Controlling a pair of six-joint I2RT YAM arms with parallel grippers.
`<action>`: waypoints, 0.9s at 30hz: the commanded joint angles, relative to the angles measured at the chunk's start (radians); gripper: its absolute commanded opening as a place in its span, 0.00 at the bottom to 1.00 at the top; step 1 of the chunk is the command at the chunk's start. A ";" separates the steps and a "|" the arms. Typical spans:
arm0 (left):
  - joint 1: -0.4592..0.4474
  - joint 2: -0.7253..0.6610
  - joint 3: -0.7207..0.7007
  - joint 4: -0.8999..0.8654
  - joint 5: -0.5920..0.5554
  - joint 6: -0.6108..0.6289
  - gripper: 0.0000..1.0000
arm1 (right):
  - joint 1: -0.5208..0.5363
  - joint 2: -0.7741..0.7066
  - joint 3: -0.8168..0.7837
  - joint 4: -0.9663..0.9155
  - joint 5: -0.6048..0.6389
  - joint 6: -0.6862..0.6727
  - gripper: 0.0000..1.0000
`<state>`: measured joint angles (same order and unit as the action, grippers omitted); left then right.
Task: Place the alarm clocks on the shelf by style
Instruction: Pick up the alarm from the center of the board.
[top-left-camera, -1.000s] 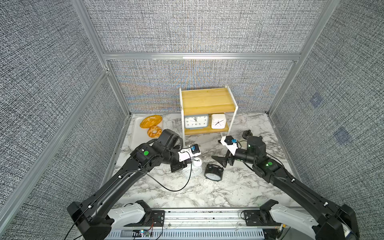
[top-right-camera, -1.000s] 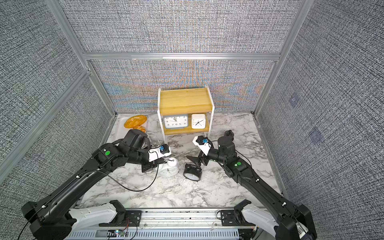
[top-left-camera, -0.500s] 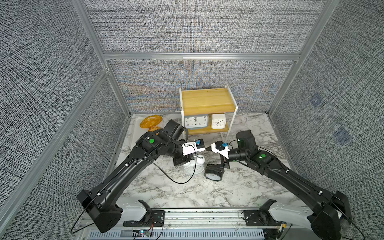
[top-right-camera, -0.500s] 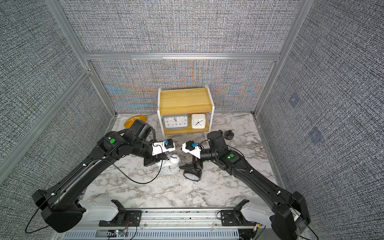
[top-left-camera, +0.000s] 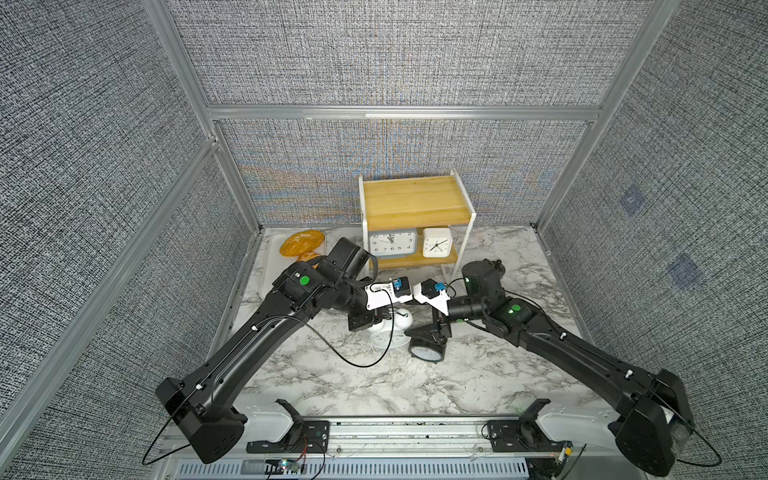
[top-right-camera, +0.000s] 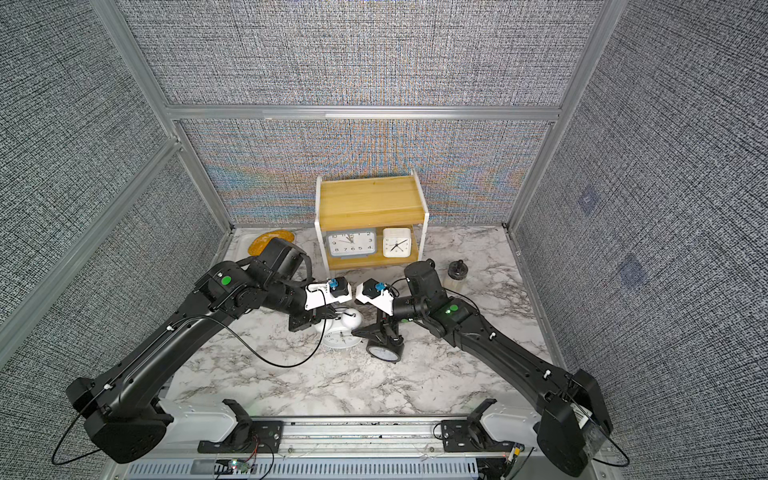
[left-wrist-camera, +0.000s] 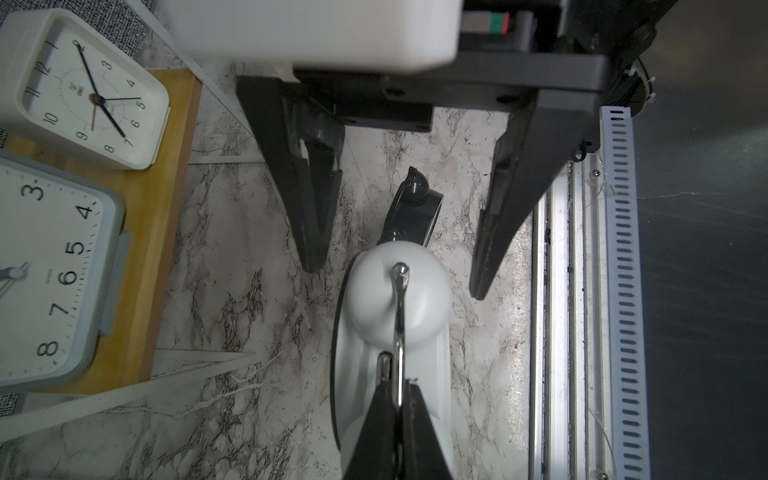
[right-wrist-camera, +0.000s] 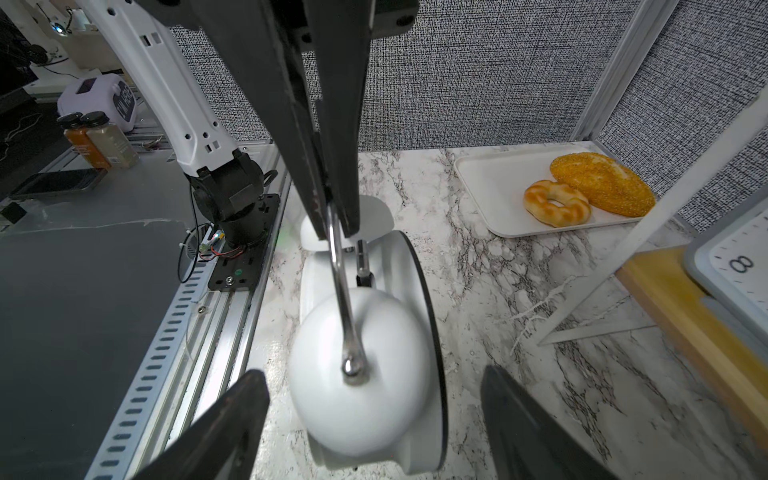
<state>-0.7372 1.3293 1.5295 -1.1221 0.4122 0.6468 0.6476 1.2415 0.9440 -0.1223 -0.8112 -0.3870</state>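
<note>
Left gripper (top-left-camera: 380, 322) first: in both top views it is pinched shut low over the white twin-bell clock (top-left-camera: 395, 334). That clock is held up above the marble table (top-left-camera: 332, 382) in front of the shelf (top-left-camera: 415, 199), just beside the black twin-bell clock (top-left-camera: 427, 352). A second ago the right gripper (top-left-camera: 430, 331) hung back on its own side. It has since swung in and now meets its partner over the same white clock. The grey-blue clock (top-left-camera: 392, 243) and the small white square clock (top-left-camera: 437, 242) already stand side by side on the lower board, and nothing stands on the top board.

From the left wrist, the left fingers (left-wrist-camera: 374, 436) are closed on the clock's thin metal handle (left-wrist-camera: 399, 324). The right gripper's jaws stand open either side of one white bell (left-wrist-camera: 399, 291), not touching it.

From the right wrist it looks the same: a dark finger (right-wrist-camera: 232, 428) on each side of that bell, with clear gaps.

My reading is that a handover or a two-handed grip is being set up, since a pinch on the handle alone looks wobbly. The two round bell clocks belong together on the top board, so about half the sorting remains.
</note>
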 joint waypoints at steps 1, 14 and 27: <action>-0.001 -0.006 -0.001 0.036 0.035 0.002 0.00 | 0.003 0.006 0.009 0.035 0.006 0.033 0.82; -0.001 -0.004 -0.009 0.071 0.028 -0.008 0.00 | 0.013 0.039 0.026 0.038 0.007 0.045 0.72; -0.001 -0.006 -0.021 0.081 0.008 -0.008 0.00 | 0.017 0.040 0.020 0.045 0.019 0.054 0.68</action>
<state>-0.7380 1.3293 1.5116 -1.0832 0.4183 0.6426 0.6632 1.2919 0.9615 -0.1013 -0.7998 -0.3424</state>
